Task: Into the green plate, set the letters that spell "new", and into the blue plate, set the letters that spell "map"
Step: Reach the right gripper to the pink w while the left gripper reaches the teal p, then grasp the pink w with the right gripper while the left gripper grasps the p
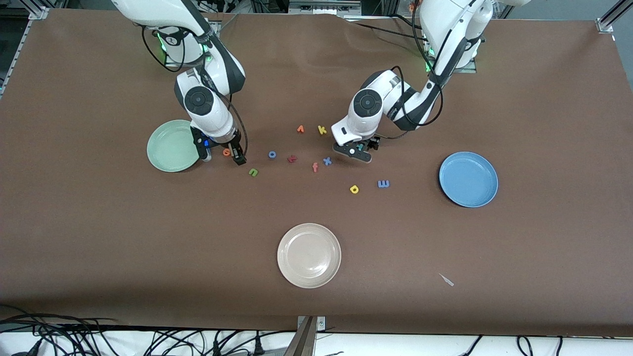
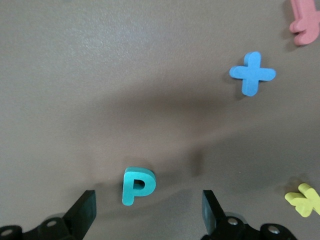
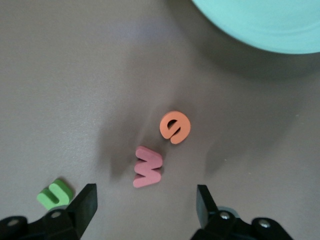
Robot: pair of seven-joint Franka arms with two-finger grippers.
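Note:
My right gripper [image 1: 222,154] hangs open low over the table beside the green plate [image 1: 170,146]. Under it lie the orange "e" [image 3: 175,126] and the pinkish "w" [image 3: 148,166], which sits close in front of the open fingers [image 3: 88,196]. The green "n" [image 3: 55,194] lies just outside one finger. My left gripper [image 1: 360,150] stands open over the teal "p" [image 2: 137,185], which lies between its fingers, touching neither. The yellow "a" [image 1: 354,189] and blue "m" [image 1: 384,184] lie nearer the front camera. The blue plate [image 1: 468,179] sits toward the left arm's end.
A cream plate [image 1: 309,255] sits nearest the front camera. Loose letters lie between the grippers: orange "v" [image 1: 300,129], yellow "k" [image 1: 322,130], blue "o" [image 1: 272,154], dark red "t" [image 1: 292,158], pink "f" [image 1: 315,167] and blue "x" [image 1: 327,161].

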